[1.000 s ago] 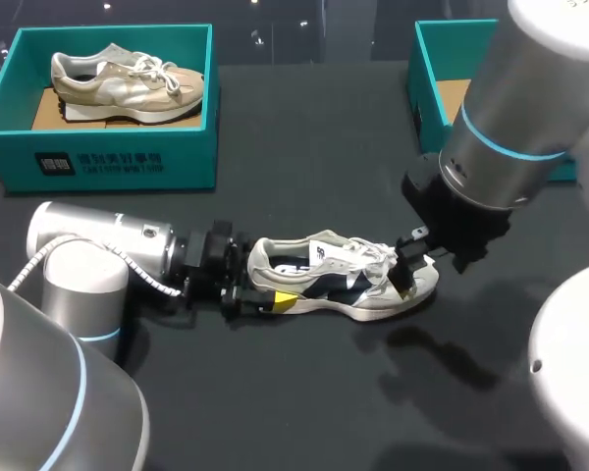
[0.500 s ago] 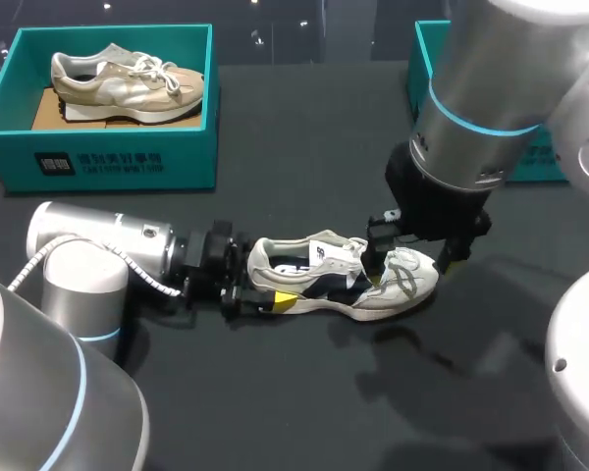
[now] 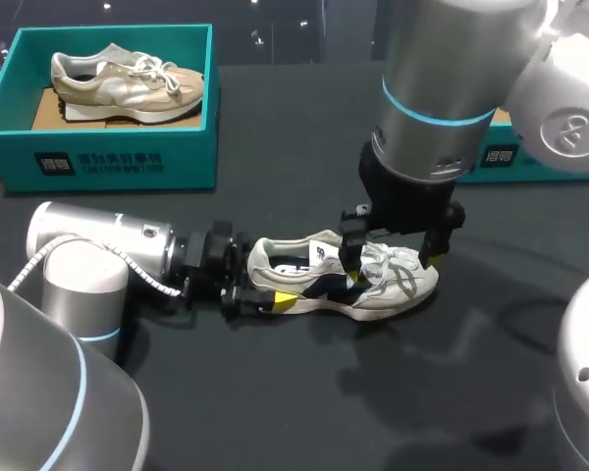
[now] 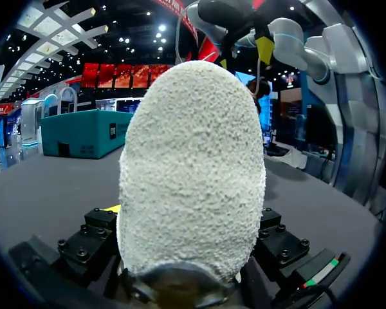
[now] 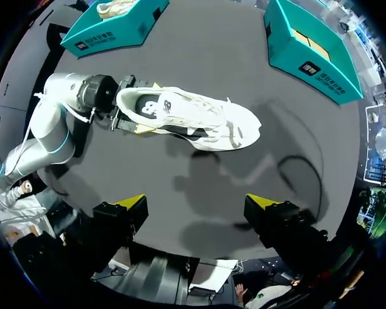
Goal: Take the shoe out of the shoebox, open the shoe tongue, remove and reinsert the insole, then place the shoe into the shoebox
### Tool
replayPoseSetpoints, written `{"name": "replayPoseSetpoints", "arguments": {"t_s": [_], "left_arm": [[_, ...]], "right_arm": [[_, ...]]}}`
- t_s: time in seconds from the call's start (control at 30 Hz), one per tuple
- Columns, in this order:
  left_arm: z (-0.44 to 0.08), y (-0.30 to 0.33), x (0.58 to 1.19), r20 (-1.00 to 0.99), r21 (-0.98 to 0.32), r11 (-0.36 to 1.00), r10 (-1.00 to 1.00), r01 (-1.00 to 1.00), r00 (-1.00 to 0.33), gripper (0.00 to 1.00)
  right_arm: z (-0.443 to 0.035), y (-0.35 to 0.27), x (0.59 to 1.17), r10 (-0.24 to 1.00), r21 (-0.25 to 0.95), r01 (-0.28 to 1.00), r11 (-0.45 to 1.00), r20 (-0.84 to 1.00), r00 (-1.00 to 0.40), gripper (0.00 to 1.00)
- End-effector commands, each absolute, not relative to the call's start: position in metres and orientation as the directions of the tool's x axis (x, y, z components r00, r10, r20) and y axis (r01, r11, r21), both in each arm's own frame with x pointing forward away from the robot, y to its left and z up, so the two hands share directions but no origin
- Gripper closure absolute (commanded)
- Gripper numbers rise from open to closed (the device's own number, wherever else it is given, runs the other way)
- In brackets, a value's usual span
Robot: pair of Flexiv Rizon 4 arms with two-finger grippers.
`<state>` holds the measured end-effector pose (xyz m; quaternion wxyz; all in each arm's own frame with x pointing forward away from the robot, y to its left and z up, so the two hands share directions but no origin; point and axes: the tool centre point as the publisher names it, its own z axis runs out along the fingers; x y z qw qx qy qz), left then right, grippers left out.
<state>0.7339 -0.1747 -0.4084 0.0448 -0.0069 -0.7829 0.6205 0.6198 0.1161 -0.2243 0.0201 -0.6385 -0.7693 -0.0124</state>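
Note:
A white shoe with dark side panels point(image 3: 373, 285) lies on its sole on the black table, toe to the right. My left gripper point(image 3: 263, 285) lies low at its heel and is shut on it, a yellow-tipped finger on each side. In the left wrist view the pebbled heel point(image 4: 193, 161) fills the space between the fingers point(image 4: 90, 241). My right gripper point(image 3: 393, 257) hangs open well above the laces and tongue, its fingers clear of the shoe. In the right wrist view the shoe point(image 5: 193, 119) lies ahead of the right gripper point(image 5: 196, 205), with nothing between the yellow tips.
A teal shoebox point(image 3: 118, 162) at the back left holds a beige shoe point(image 3: 123, 78). A second teal shoebox point(image 3: 515, 152) stands at the back right, mostly hidden behind my right arm; the right wrist view shows it point(image 5: 309, 48) open.
My right arm has swung left from the shoe's toe to above the laces, its gripper still open. The left arm and the shoe have not moved.

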Motion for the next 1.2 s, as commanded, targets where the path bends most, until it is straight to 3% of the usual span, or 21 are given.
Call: {"name": "replayPoseSetpoints", "arguments": {"t_s": [0.03, 0.43, 0.9, 1.2], "left_arm": [[-0.409, -0.173, 0.733, 0.061, -0.972, 0.230, 0.065, -0.044, -0.996, 1.00], [-0.409, -0.173, 0.733, 0.061, -0.972, 0.230, 0.065, -0.044, -0.996, 1.00], [-0.409, -0.173, 0.733, 0.061, -0.972, 0.230, 0.065, -0.044, -0.996, 1.00], [-0.409, -0.173, 0.733, 0.061, -0.972, 0.230, 0.065, -0.044, -0.996, 1.00]], "right_arm": [[-0.238, 0.155, 0.622, 0.989, -0.046, 0.989, 0.143, -0.021, -0.144, 0.00], [-0.249, 0.211, 0.619, 0.996, -0.066, 0.998, 0.002, -0.087, -0.007, 0.00], [-0.249, 0.211, 0.619, 0.996, -0.066, 0.998, 0.002, -0.087, -0.007, 0.00], [-0.259, 0.204, 0.659, 0.986, -0.046, 0.999, -0.014, -0.164, 0.006, 0.00]]}}
